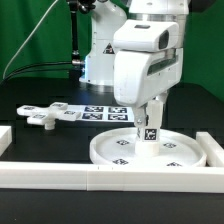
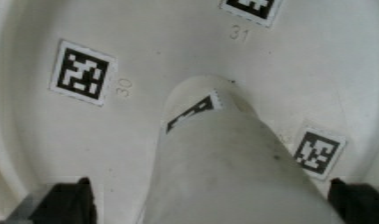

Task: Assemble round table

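— On the black table [image 1: 50, 145] in front of the green curtain [image 1: 30, 40], where is the kit sitting?

— You're looking at the round disc [image 1: 150, 152] lying flat, rim up, toward the exterior view's right. The short cylinder leg [image 1: 150, 133] is standing upright on it, near its middle.

— And what is the pincer doing?

— Your gripper [image 1: 152, 112] is hanging straight over the leg with its jaws spread most of the way. In the wrist view the dark fingertips [image 2: 65, 203] are sitting on either side of the leg without closing on it, so you're holding nothing.

— What is lying further out?

— The cross-shaped foot piece [image 1: 40, 116] is resting well apart from the disc, to the exterior view's left. The marker board [image 1: 95, 112] is lying between the two, a little farther back. The white border rails [image 1: 100, 178] are running along the front, just beside the disc.
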Motion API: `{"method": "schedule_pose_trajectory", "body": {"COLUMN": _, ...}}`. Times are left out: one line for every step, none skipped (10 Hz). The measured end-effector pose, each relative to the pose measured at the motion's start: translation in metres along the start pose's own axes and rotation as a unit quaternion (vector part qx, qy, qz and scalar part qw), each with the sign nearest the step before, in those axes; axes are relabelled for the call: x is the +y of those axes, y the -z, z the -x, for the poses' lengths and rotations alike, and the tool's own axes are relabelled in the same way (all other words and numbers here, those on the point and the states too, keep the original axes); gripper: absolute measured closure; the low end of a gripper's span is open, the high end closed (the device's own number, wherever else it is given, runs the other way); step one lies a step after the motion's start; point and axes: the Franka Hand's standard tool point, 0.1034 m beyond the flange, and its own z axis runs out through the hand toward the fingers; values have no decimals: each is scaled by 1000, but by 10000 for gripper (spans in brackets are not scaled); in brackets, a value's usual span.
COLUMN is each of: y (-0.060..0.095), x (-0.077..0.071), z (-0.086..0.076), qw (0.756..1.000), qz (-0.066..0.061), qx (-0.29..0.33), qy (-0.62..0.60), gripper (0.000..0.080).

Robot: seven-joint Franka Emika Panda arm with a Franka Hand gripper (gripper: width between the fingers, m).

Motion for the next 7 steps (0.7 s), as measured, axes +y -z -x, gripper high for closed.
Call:
{"method": "schedule_pose_trajectory", "body": {"y": 0, "x": 0, "z": 0, "qw": 1000, "qz": 0, "qx": 0, "qy": 21, "gripper": 151}}
{"method": "schedule_pose_trajectory", "body": {"y": 0, "x": 0, "z": 0, "qw": 999, "qz": 1, "qx": -2, "qy": 51, "gripper": 151}}
{"method": "schedule_pose_trajectory", "body": {"y": 0, "x": 0, "z": 1, "qw": 996, "qz": 2, "qx": -5, "qy": 87, "gripper": 151}}
{"method": "schedule_pose_trajectory", "body": {"y": 0, "x": 1, "z": 2, "qw": 994, "qz": 2, "qx": -5, "qy": 109, "gripper": 151}}
{"method": "schedule_pose_trajectory", "body": {"y": -1, "x": 1, "z": 4, "qw": 990, "qz": 2, "qx": -7, "qy": 139, "gripper": 151}}
{"method": "schedule_pose_trajectory", "body": {"y": -1, "x": 2, "z": 6, "qw": 986, "qz": 3, "qx": -9, "qy": 165, "gripper": 151}}
{"method": "schedule_pose_trajectory", "body": {"y": -1, "x": 3, "z": 7, "qw": 981, "qz": 3, "qx": -11, "qy": 195, "gripper": 151}}
